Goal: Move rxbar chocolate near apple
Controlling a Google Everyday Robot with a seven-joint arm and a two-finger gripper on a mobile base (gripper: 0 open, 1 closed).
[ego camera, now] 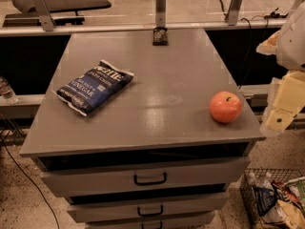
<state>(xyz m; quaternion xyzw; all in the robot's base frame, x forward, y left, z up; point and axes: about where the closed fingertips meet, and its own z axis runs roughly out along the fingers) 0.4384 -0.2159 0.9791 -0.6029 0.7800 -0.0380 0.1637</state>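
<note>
well, the claw (277,119) hangs past the table (167,70) edge near the apple (225,107); cannot tell its spread.

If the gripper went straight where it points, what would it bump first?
Probably the table's front corner beside the apple: the gripper hangs just off it, pointing down and slightly left. Depth is unclear, so it might slip past toward the floor.
</note>
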